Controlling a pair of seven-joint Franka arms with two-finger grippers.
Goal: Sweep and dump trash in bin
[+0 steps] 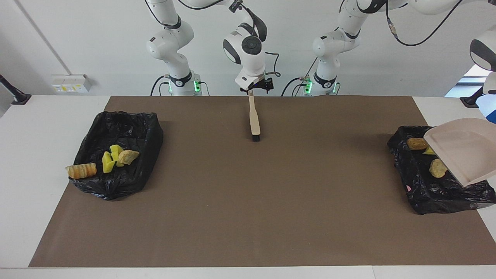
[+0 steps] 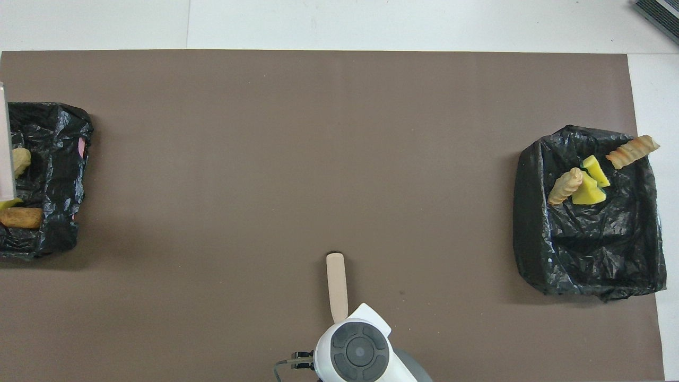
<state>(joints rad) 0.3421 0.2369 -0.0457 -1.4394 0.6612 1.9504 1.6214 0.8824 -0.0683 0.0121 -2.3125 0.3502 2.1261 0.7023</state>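
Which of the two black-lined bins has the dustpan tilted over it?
The bin at the left arm's end, holding three scraps; the dustpan hangs over it. The other bin holds four.

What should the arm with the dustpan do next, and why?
Probably lift the dustpan away from the bin and set it on the mat: it hangs tilted over the bin, scraps lie inside, none lie on the mat, and the right gripper stands open over the brush.
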